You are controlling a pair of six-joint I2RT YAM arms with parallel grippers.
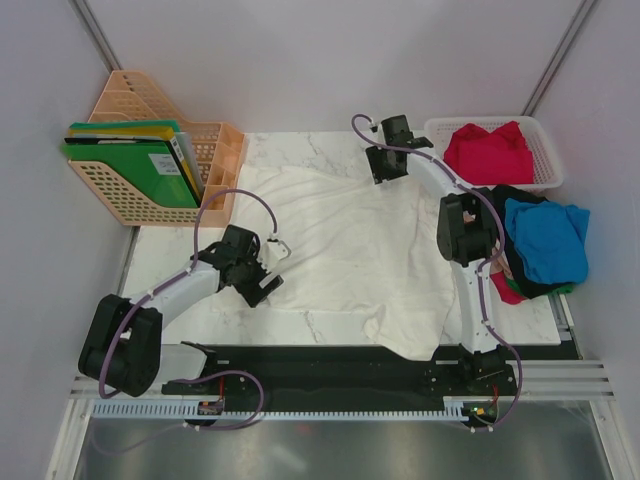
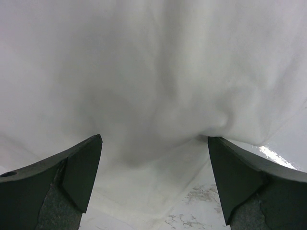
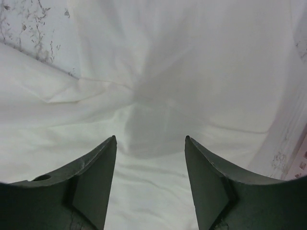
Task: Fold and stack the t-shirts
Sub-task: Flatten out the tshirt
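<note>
On worktop, white shirt lies spread and wrinkled, centre. Left jaws spread wide at its left edge, right jaws spread over its far right corner, neither pinching cloth. Soft, light, floppy: likely best pinched at edges or corners, not mid-panel.

The spread t-shirt lies in the middle of the table. At its 10 o'clock stands a rack with folders in it. At 2 o'clock a basket holds another t-shirt. At 3 o'clock more t-shirts lie heaped.
</note>
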